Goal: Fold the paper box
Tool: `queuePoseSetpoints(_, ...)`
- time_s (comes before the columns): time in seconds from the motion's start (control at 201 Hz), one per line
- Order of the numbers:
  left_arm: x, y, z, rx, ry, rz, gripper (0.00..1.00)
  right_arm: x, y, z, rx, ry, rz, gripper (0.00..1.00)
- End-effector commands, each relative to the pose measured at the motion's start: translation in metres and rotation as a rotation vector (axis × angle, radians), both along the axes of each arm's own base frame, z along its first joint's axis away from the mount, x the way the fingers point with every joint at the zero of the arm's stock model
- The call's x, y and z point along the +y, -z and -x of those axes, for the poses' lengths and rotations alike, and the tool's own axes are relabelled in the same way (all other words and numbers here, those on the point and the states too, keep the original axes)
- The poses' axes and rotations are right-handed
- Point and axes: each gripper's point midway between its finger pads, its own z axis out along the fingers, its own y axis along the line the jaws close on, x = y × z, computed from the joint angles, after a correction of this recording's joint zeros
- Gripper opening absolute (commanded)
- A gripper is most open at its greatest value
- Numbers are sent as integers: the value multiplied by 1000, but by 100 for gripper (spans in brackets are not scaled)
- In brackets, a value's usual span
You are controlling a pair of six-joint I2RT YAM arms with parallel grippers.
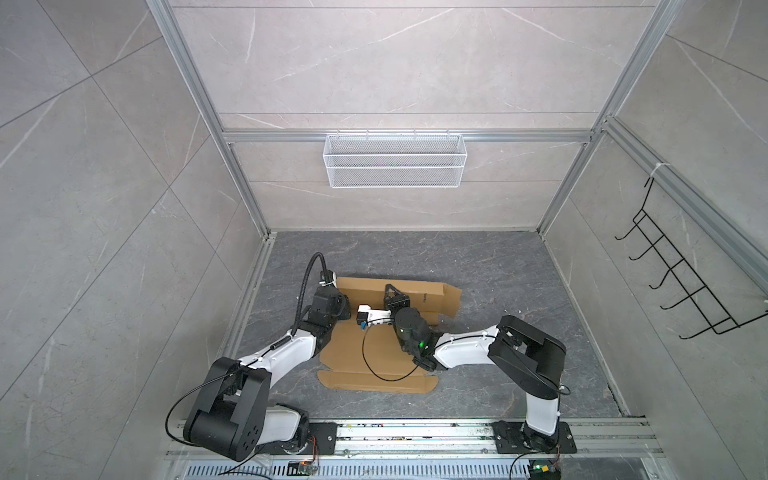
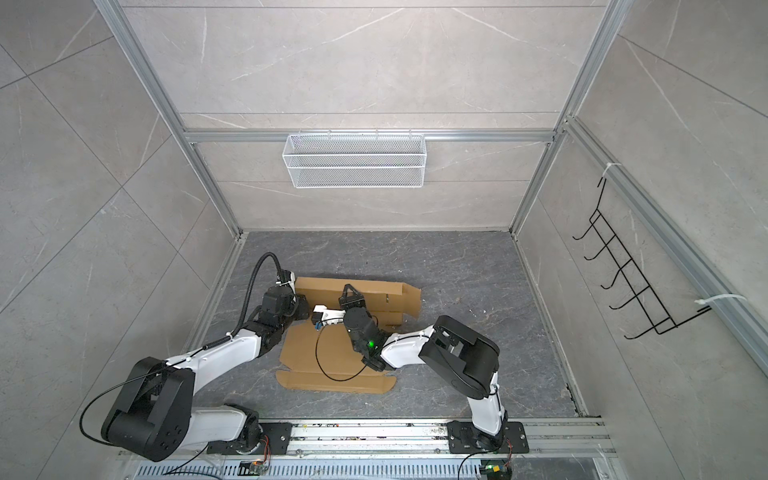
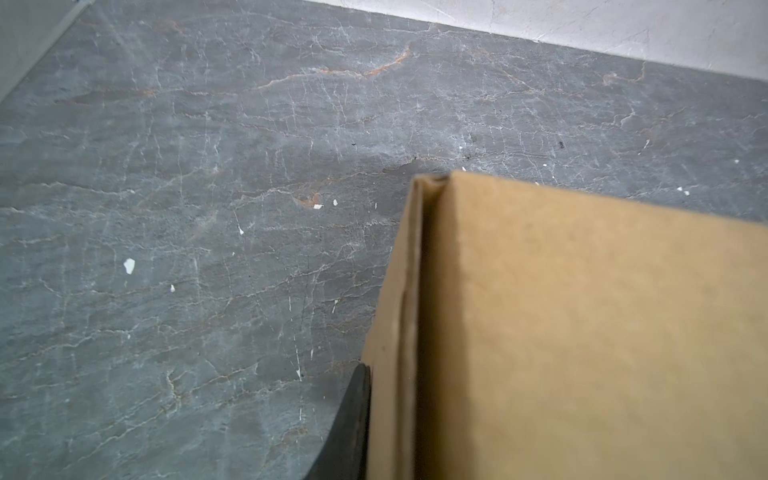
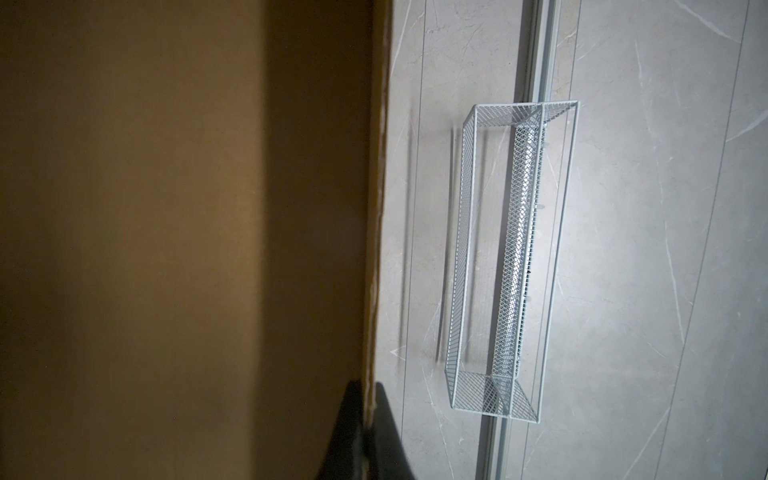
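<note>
Right wrist view: what's my right claw on?
> Your right claw (image 4: 368,399) has both black fingers pinched together on the top edge of a raised panel of the paper box (image 4: 145,208). It's clamped. A white wire basket (image 4: 461,249) hangs on the wall beyond the claw.

Top views?
> Both show your left claw (image 1: 344,309) at that raised panel's end. Your right claw (image 1: 388,289) is near the panel's middle, off to the left claw's right. The rest of the box (image 1: 349,349) lies flat on the grey table (image 1: 498,291), behind both claws toward the arm bases. One end flap splays outward beyond the right claw.

Left wrist view?
> One finger (image 3: 349,424) lies against the outer face of the box's end corner. The other finger is hidden behind cardboard. I can't tell whether your left claw is closed on the panel or apart.
</note>
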Motion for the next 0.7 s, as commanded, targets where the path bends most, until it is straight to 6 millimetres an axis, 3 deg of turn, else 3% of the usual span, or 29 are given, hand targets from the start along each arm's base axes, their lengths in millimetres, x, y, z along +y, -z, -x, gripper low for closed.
queuePoseSetpoints(0.0, -6, -7, -7, -41, 32, 10, 12, 2, 0, 8, 32, -17, -9, 0)
queuePoseSetpoints(0.149, -14, -17, -6, -86, 101, 2, 11, 5, -11, 8, 48, -21, -60, 4)
queuePoseSetpoints(0.353, -18, -17, -7, -96, 129, -5, 9, 2, -22, 12, 153, -32, -157, 36)
queuePoseSetpoints(0.692, -20, -12, -9, -104, 147, -17, 7, -14, -14, 26, 415, -38, -284, 54)
